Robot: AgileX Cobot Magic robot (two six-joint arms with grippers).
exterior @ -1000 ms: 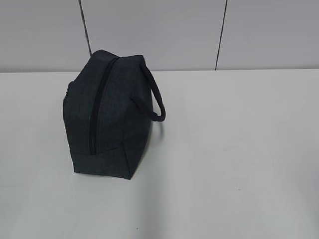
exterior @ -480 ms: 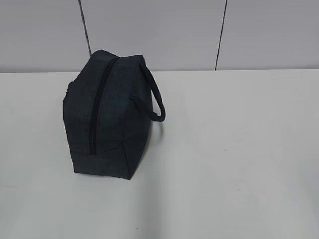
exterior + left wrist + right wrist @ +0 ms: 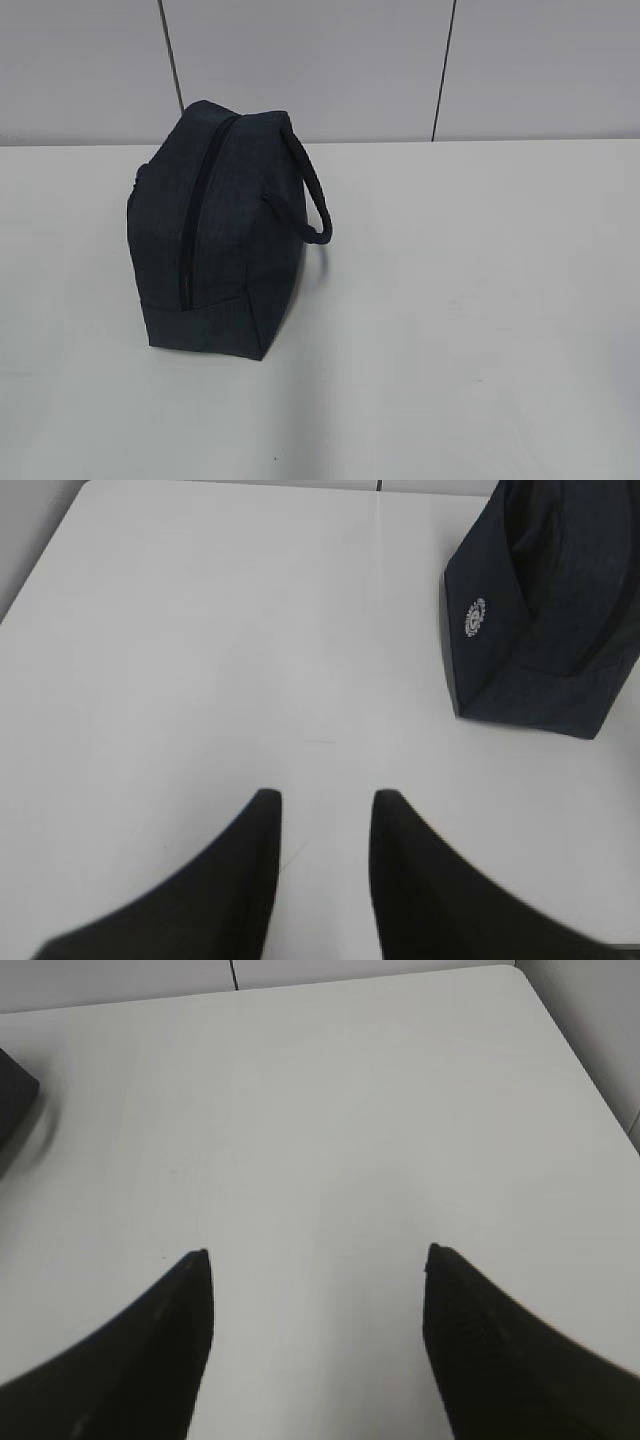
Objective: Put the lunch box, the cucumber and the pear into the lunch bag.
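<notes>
The dark navy lunch bag stands on the white table left of centre, its zipper closed along the top and its loop handle hanging to the right. In the left wrist view the lunch bag sits at the upper right, showing a small round white logo. My left gripper is open over bare table, well short of the bag, nothing between its fingers. My right gripper is open wider over bare table, with only a corner of the lunch bag at the left edge. The lunch box, cucumber and pear are out of view.
The white table runs back to a grey panelled wall. Its far corner and right edge show in the right wrist view, and its left far corner in the left wrist view.
</notes>
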